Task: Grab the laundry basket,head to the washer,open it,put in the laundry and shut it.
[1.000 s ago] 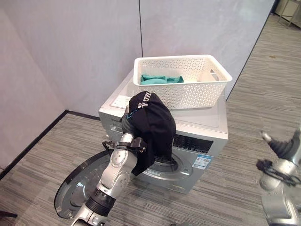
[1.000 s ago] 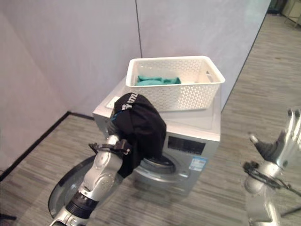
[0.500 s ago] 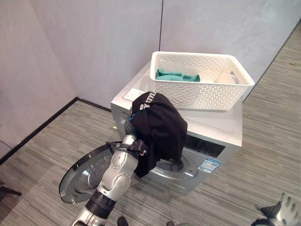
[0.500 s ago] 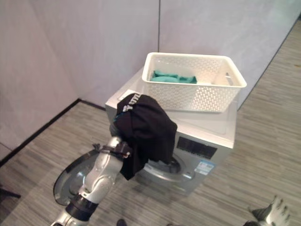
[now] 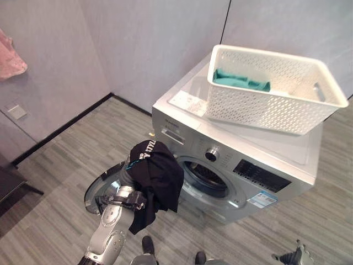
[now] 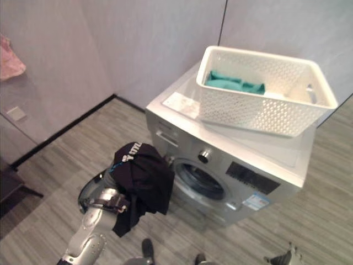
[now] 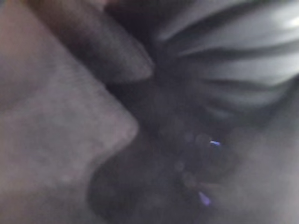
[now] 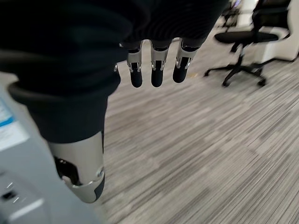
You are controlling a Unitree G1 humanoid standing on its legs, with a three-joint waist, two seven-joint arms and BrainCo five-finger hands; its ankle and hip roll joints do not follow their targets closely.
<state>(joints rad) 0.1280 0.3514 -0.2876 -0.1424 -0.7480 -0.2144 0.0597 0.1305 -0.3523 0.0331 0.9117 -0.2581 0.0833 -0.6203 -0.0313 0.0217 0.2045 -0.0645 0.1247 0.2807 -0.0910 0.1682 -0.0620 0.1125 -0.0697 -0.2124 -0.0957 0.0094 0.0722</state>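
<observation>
A black garment (image 5: 154,174) with white print hangs draped over the end of my left forearm (image 5: 112,232); the left hand is buried under it. The cloth hangs just left of the washer's (image 5: 248,160) round drum opening (image 5: 207,179), above the swung-open door (image 5: 98,190). In the left wrist view there is dark cloth (image 7: 187,140) up close. On top of the washer stands the white perforated laundry basket (image 5: 265,107) with a teal garment (image 5: 240,80) inside. My right hand (image 8: 156,70) hangs low at the lower right, fingers straight and holding nothing.
Grey wall panels rise behind the washer. A pink cloth (image 5: 10,55) hangs on the left wall, and dark furniture (image 5: 8,185) stands at the left edge. Office chairs (image 8: 254,28) stand on the striped floor off to the right.
The camera has swung, so the whole scene shifted. My left arm with the black garment has dropped from in front of the drum opening to its left. The right hand has sunk lower.
</observation>
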